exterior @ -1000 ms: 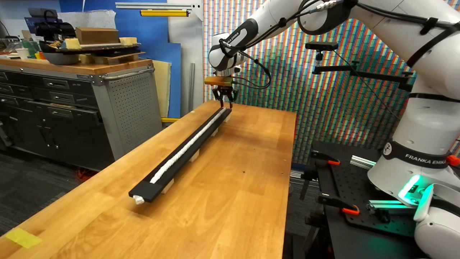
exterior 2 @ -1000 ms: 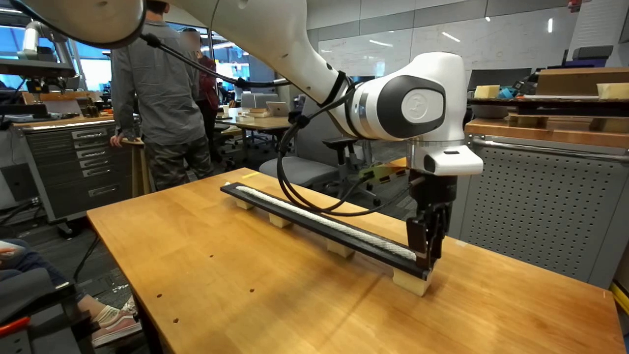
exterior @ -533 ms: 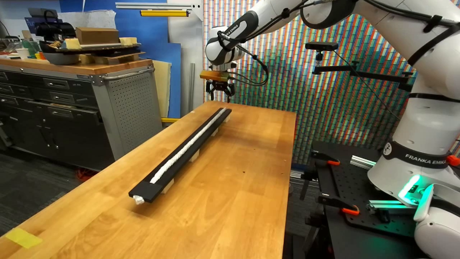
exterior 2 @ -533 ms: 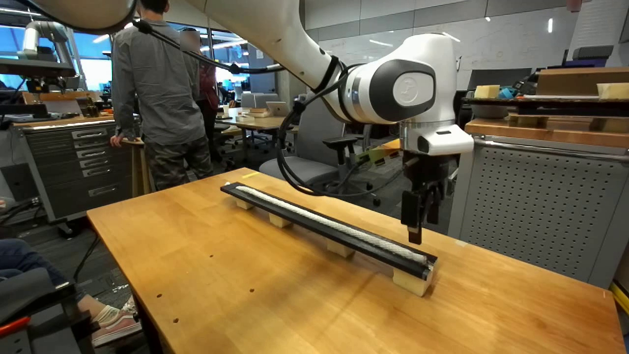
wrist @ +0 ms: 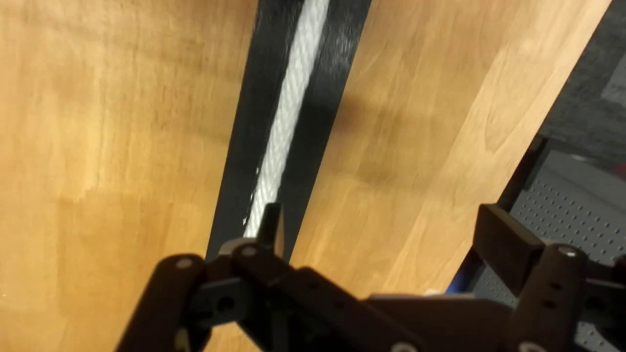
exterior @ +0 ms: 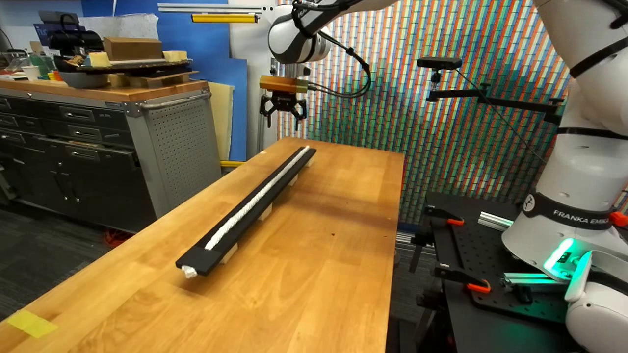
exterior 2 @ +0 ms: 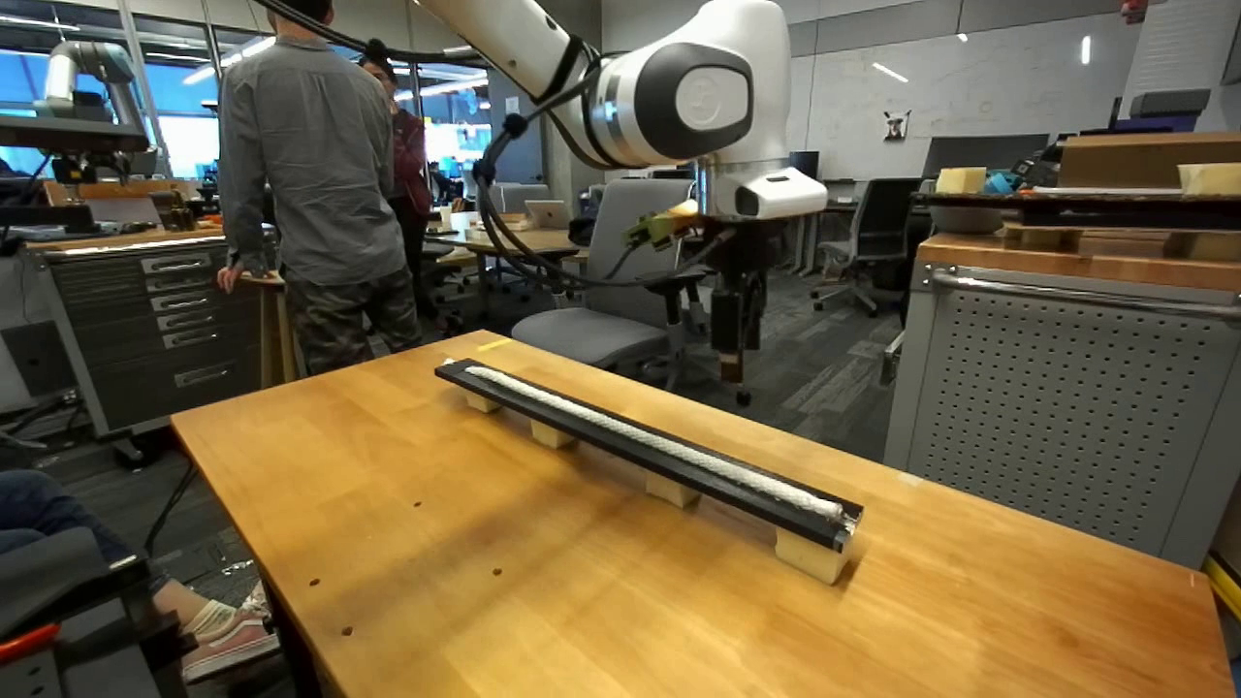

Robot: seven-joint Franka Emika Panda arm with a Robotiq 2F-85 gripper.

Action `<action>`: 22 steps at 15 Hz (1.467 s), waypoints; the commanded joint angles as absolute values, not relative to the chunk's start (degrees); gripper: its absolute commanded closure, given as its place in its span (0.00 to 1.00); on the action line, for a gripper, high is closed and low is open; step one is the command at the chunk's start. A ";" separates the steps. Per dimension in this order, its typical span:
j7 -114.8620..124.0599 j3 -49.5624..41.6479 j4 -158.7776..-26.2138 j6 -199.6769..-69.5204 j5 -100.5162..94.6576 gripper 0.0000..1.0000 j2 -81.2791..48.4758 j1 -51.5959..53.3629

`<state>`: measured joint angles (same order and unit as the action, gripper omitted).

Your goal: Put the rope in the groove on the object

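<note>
Above bar [wrist: 313, 129] level: my fingers [wrist: 506, 242] stand wide apart | rope [wrist: 287, 110] lies along bar top | blocks [exterior 2: 810, 557] prop bar off table [exterior: 319, 284] | chair [exterior 2: 591, 334], cart [exterior 2: 1076, 397] beyond table | wrist view: my fingers hide part of rope.

Both exterior views bright, mostly sharp. Windows [exterior 2: 184, 141] partly blown out, bright streaks on whiteboard [exterior 2: 979, 97]. Soft-edged shadows across table [exterior: 319, 274]. Green light [exterior: 559, 252] glaring. Wrist view softer: tool [wrist: 381, 227] dark, out of focus.
</note>
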<state>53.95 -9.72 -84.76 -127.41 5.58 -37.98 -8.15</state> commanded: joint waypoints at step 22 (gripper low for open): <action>15.40 -2.06 -121.43 -114.34 3.05 0.00 -1.78 0.81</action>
